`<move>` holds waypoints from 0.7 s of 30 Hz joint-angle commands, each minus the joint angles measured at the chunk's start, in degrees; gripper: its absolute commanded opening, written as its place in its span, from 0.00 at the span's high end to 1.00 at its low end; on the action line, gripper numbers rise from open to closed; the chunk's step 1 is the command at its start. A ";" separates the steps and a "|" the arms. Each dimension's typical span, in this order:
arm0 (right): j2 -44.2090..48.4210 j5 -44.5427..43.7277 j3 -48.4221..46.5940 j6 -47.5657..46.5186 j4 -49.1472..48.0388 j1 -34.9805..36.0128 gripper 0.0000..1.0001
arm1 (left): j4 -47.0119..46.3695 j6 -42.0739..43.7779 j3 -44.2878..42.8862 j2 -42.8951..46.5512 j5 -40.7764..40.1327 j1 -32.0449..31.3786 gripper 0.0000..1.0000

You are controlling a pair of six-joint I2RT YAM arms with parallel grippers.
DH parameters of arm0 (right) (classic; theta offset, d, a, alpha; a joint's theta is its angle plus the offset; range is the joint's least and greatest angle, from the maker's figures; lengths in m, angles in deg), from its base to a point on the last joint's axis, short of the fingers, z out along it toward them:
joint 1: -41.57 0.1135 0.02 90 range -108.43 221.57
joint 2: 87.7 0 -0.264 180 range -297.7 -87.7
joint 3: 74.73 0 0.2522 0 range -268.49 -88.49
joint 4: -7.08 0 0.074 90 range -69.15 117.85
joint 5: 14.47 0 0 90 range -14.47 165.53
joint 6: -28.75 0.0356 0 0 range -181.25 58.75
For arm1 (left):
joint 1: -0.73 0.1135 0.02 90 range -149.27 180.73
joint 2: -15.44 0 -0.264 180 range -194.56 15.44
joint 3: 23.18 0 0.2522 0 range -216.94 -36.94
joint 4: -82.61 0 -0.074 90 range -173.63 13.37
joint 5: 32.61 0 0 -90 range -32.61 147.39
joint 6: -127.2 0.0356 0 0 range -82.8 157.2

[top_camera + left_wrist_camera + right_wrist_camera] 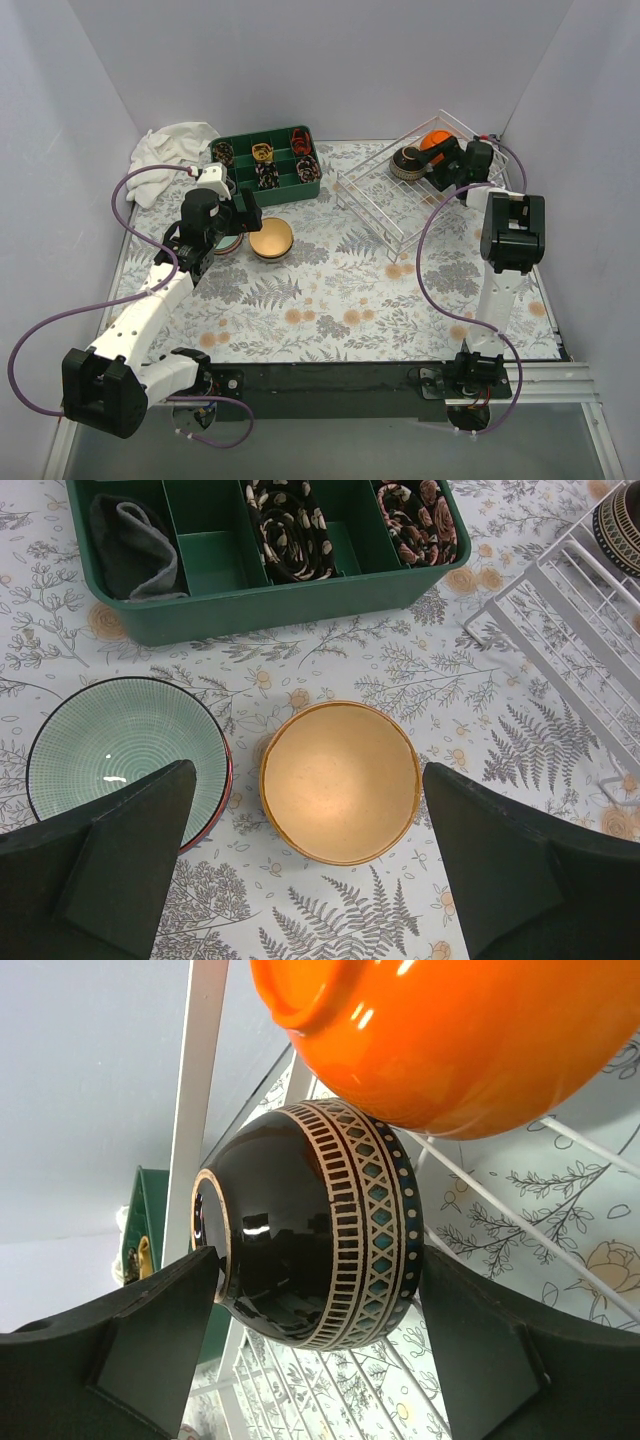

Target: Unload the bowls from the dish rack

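Note:
The white wire dish rack (pixel 385 205) stands at the back right, and its corner shows in the left wrist view (pixel 560 600). In it a black patterned bowl (pixel 407 163) (pixel 300 1230) sits upside down beside an orange bowl (pixel 437 142) (pixel 450 1030). My right gripper (pixel 428 165) (pixel 318 1260) reaches into the rack, its fingers pressed on the black bowl's foot and rim. A tan bowl (pixel 271 240) (pixel 340 780) and a green-lined, red-rimmed bowl (pixel 228 244) (pixel 120 755) sit upright on the table. My left gripper (pixel 235 215) (pixel 308 775) hangs open and empty above them.
A green divided tray (pixel 268 190) (pixel 260 605) with small items stands behind the two table bowls. A white cloth (pixel 175 145) lies at the back left. Purple cables loop beside both arms. Walls close in on the left, back and right.

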 commanded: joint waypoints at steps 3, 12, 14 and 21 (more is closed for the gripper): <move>-0.33 2.47 2.47 2.54 -4.73 -0.69 0.23 | -0.57 0.98 0.39 1.13 0.32 0.25 0.02; 3.45 5.90 4.49 2.28 -7.82 -0.95 0.54 | -0.57 1.15 0.39 1.31 0.49 0.25 0.02; 4.33 6.16 5.01 1.58 -7.82 -0.95 0.58 | -0.57 1.15 0.39 1.39 0.67 0.25 0.02; 8.72 7.22 6.68 -1.32 -7.82 -1.13 0.70 | -0.65 1.24 0.39 1.57 0.84 0.25 0.02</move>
